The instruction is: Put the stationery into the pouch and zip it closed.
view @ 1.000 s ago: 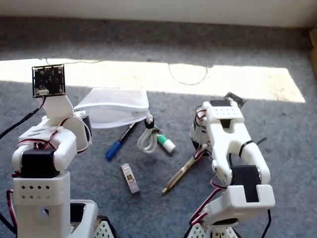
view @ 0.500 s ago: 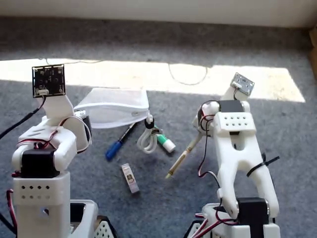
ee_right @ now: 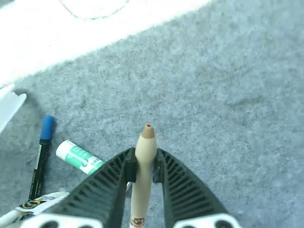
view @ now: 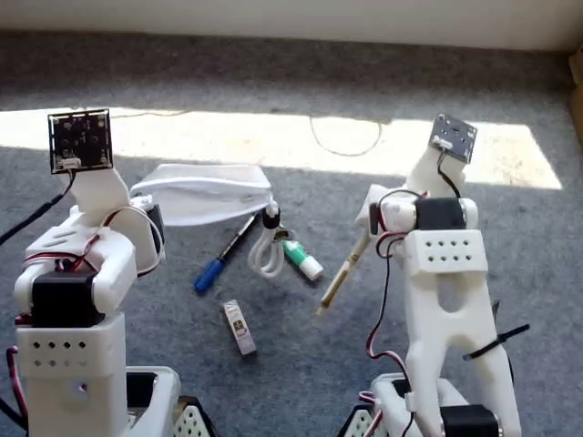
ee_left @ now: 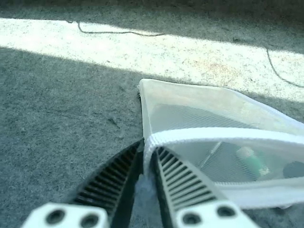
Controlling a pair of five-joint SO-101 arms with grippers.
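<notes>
Gripping of the white mesh pouch (ee_left: 213, 123) is performed by the left gripper (ee_left: 147, 151), whose fingers are closed on the rim band at one corner. A beige pen (ee_right: 145, 142) is clamped between the closed fingers of the right gripper (ee_right: 144, 154), with its tip projecting beyond the fingertips. In the high view this pen is held tilted, to the right of the pouch and apart from it. On the grey carpet (view: 533, 237), just in front of the pouch, a blue-capped pen (view: 219, 259), a white looped cord (view: 266, 251) and a green-and-white glue stick (view: 300, 259) are laid. A small rectangular box (view: 239, 327) is located further in front of the pouch.
</notes>
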